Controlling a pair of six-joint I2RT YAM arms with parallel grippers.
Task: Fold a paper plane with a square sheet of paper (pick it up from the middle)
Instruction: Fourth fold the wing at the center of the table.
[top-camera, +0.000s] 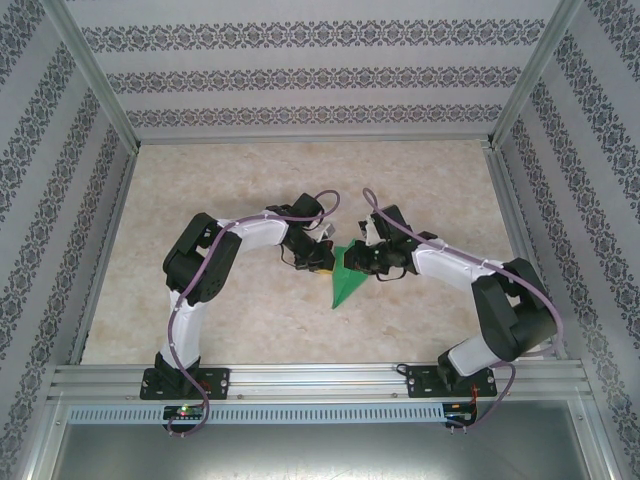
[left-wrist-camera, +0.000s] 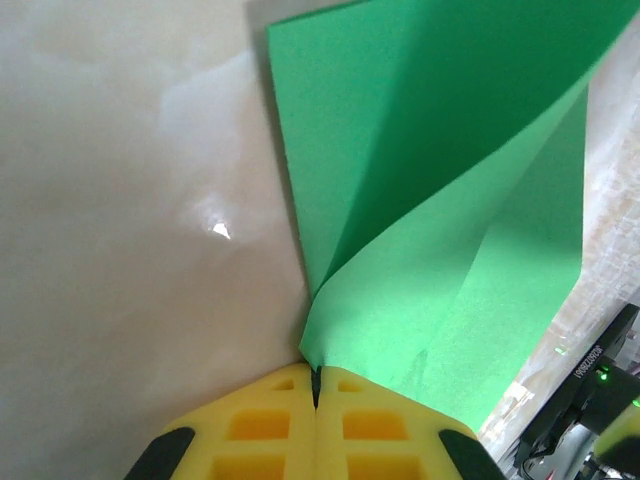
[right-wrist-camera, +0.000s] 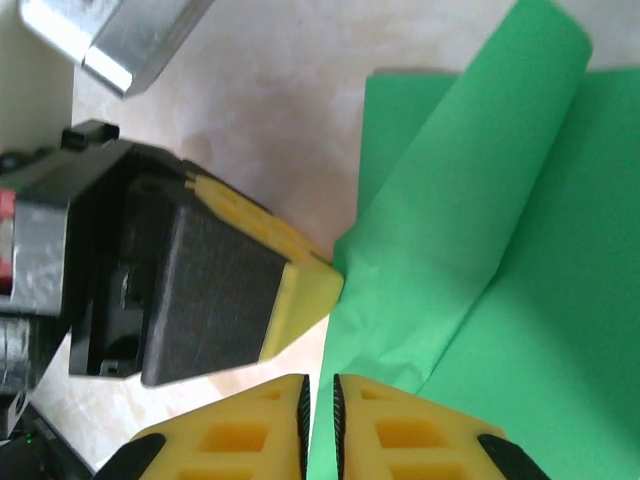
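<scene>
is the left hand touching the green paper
Touching. The left wrist view shows the left hand shut, with the lower corner of the green paper pinched between its closed yellow jaws.

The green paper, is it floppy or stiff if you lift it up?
Probably floppy: the thin bright green paper sheet curves and bends where the left pincer pinches its edge. It likely weighs very little, since that small pinch seems enough to lift a flap. It could crease or tear easily; sharp folds already show in it.
</scene>
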